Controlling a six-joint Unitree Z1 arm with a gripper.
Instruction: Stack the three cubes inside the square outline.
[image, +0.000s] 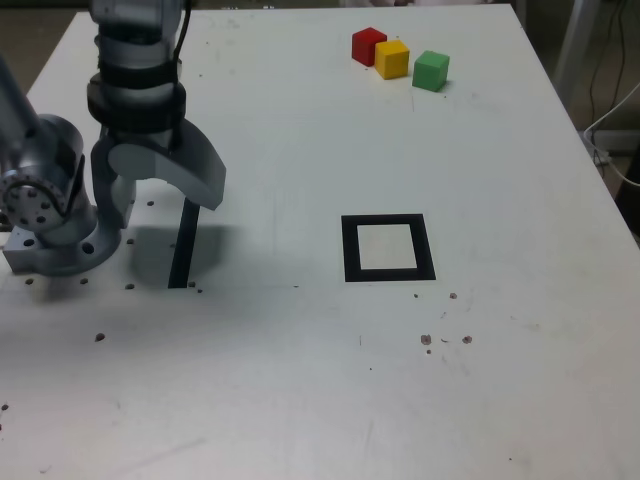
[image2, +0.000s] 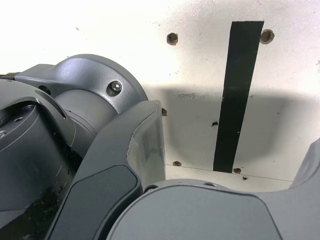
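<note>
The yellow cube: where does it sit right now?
In the exterior view the yellow cube sits at the table's far edge, right of centre, touching the red cube on its left, with the green cube just to its right.

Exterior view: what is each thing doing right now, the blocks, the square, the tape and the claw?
red cube: on the table, unstacked, touching the yellow one
yellow cube: on the table, between red and green
green cube: on the table, slightly apart from yellow
square outline: empty
black tape strip: flat, partly under the claw
claw: open, holding nothing, far from the cubes
</note>
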